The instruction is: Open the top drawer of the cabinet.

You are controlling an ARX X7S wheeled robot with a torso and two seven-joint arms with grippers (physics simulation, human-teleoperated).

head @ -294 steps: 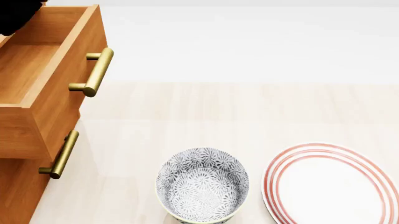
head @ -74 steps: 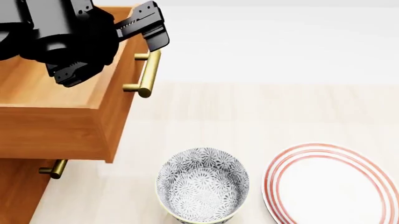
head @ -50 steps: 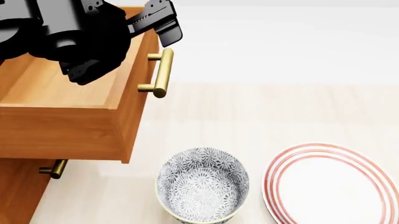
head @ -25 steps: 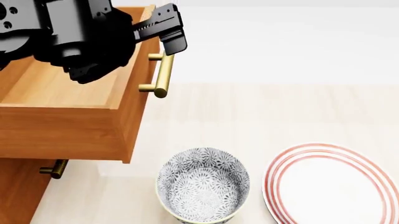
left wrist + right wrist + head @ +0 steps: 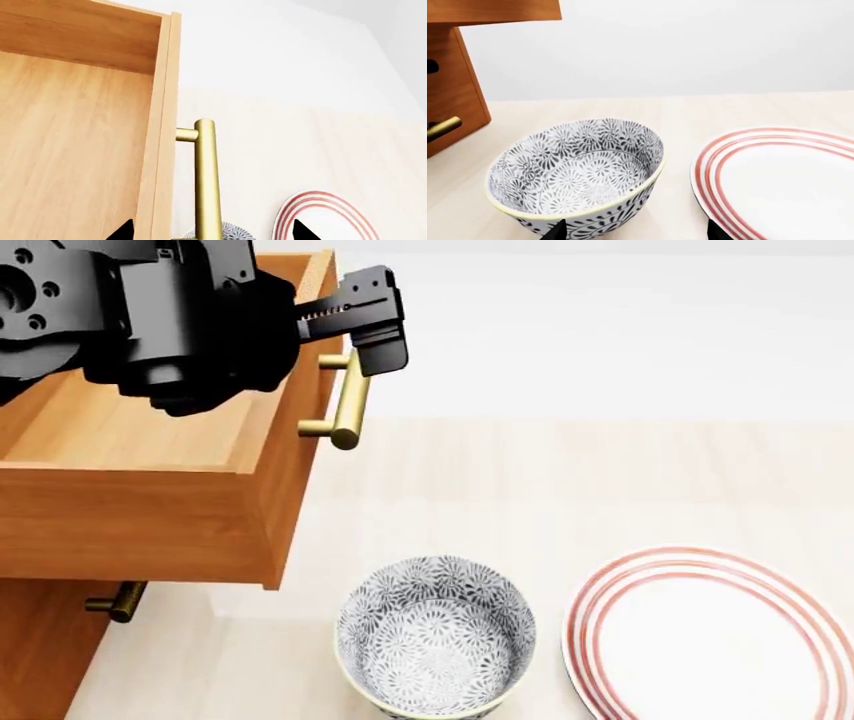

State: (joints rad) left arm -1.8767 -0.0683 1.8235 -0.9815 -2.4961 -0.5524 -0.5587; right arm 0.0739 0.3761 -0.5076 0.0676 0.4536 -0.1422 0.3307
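The top drawer (image 5: 147, 475) is seen drawn well out of the cabinet (image 5: 40, 650), its pale inside exposed and its front overhanging the lower handle (image 5: 114, 602). The brass handle (image 5: 350, 400) is flanked by the left gripper (image 5: 358, 325), whose jaws are spread and hold nothing. The opening step is judged essentially done; only a clean withdrawal of the arm is called for next. The right gripper (image 5: 634, 231) is held open and empty over the patterned bowl (image 5: 434, 640), beside the striped plate (image 5: 714, 635).
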